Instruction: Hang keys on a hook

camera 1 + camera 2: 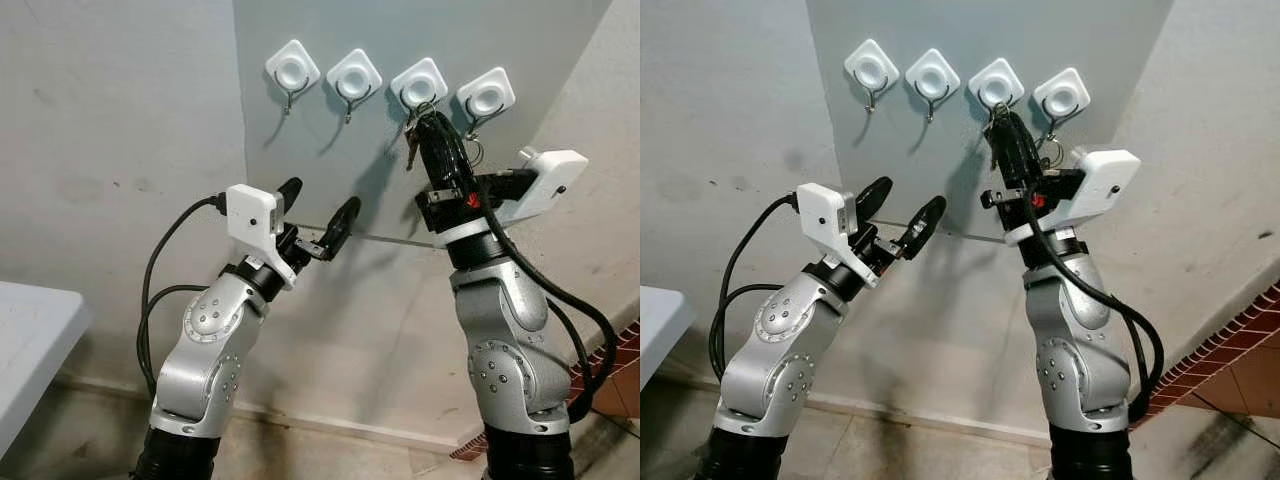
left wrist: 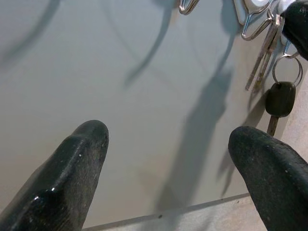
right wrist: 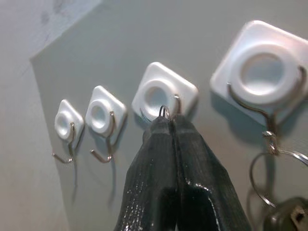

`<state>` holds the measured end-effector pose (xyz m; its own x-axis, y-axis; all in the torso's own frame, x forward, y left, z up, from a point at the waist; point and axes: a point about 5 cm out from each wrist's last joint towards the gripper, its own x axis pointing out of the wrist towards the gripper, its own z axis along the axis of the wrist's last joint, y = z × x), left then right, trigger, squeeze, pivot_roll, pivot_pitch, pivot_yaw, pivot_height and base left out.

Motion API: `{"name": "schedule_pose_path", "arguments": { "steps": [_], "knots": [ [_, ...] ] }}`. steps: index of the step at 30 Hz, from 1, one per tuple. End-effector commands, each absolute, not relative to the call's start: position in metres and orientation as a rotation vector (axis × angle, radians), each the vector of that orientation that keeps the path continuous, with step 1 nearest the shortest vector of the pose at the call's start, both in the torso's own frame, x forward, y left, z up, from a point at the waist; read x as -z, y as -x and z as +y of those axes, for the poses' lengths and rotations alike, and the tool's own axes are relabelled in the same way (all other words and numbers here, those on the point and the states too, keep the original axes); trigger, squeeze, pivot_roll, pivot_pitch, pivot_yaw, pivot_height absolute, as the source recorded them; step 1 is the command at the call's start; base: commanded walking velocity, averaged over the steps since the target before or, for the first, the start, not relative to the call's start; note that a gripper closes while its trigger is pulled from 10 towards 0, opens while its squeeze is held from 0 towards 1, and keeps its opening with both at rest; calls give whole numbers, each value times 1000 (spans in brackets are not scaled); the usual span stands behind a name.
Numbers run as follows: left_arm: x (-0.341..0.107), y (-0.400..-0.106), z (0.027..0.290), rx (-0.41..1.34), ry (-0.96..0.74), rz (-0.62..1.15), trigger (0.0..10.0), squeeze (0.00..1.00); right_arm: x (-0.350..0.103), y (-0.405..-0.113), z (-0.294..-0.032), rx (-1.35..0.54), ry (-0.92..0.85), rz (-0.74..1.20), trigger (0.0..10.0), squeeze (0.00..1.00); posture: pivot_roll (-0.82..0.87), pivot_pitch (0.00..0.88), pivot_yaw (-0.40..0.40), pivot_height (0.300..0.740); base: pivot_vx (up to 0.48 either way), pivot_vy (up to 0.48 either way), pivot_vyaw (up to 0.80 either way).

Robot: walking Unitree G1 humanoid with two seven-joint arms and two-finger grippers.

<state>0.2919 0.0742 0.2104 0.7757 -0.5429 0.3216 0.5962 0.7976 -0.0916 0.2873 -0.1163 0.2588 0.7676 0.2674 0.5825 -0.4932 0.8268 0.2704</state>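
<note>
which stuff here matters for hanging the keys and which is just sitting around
For the job:
- right claw, shut on the keys
- third hook, where the key ring is being set
- the two bare hooks on the left

Just there:
- fourth hook, already holding a black car key
- left claw, open, holding nothing
- white table

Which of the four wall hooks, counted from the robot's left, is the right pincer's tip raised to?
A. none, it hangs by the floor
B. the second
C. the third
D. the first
C. The right pincer has its shut fingers up at the third hook, where silver keys dangle; a ring with a black key hangs at the fourth hook.
</note>
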Motion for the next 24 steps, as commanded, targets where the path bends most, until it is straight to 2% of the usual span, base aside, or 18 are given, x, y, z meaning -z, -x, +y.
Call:
{"name": "schedule_pose_path", "arguments": {
  "steps": [1,7,24],
  "knots": [
    [-214,-290,73,630,187,-299,10000,0,-255,-285,-121,-414,-482,-538,10000,0,-31,69,-37,740,0,0,0],
    [-215,-290,73,628,191,-300,10000,0,-247,-283,-117,-461,-516,-492,10000,0,-33,67,-35,740,0,0,0],
    [-214,-289,71,634,191,-298,10000,0,-256,-279,-110,-535,-550,-514,10000,0,-29,62,-38,740,0,0,0]
  ]
}}
